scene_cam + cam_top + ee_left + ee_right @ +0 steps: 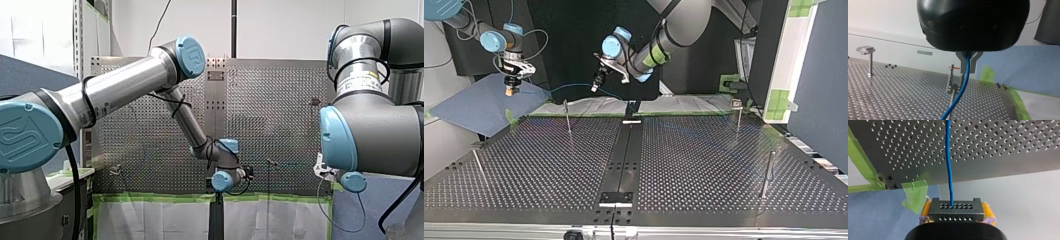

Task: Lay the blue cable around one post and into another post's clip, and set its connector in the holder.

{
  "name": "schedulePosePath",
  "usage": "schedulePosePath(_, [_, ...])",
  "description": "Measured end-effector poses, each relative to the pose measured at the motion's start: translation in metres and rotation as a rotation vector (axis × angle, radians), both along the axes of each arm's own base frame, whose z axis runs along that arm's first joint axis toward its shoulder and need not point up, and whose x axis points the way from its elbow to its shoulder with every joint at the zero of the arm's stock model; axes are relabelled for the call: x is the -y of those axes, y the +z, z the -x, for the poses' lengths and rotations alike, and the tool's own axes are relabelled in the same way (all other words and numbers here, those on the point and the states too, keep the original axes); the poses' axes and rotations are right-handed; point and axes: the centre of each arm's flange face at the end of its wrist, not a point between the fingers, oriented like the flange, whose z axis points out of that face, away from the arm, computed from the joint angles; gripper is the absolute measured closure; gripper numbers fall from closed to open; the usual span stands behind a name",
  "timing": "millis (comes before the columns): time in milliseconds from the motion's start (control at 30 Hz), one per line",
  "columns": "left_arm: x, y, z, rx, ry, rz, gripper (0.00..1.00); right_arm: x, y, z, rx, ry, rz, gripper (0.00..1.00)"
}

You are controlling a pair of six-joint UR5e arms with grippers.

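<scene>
Looks like the carry-in step to me. My right gripper [956,216] is clamped on the connector [955,207], with a yellow pad on either side. My left gripper [968,67] pinches the blue cable [948,170] further along. Both hang over the tabletop [704,165] edge, and no post looks wrapped yet. Next I'd guess the left gripper needs to drop toward the post [567,116] at its 7 o'clock in the top view, keeping some slack in the cable.

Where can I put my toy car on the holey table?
Left of the black strip, the table is bare out to the posts. The edge by the arms is crowded: my left gripper and my right gripper hold the blue cable there.
</scene>
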Motion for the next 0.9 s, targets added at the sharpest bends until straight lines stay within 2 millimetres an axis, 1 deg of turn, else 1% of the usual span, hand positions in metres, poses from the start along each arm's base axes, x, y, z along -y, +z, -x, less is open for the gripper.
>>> schedulePosePath(167, [0.006,-0.013,0.000,-0.012,-0.005,-0.013,1.00,0.000,-0.001,-0.002,-0.007,0.014,0.005,1.00])
schedulePosePath(333, [0.010,-0.012,-0.006,-0.008,-0.003,0.002,1.00,0.001,-0.001,-0.004,-0.010,0.027,0.008,1.00])
schedulePosePath(467, [0.009,-0.011,-0.010,-0.009,0.003,0.003,1.00,0.002,-0.003,-0.004,-0.010,0.028,0.007,1.00])
schedulePosePath(700, [0.006,-0.011,-0.014,-0.007,0.010,-0.001,1.00,0.005,-0.016,-0.003,-0.012,0.028,-0.013,1.00])
schedulePosePath(900, [0.003,-0.011,-0.018,-0.006,0.016,-0.007,1.00,0.008,-0.016,-0.003,-0.012,0.028,-0.011,1.00])
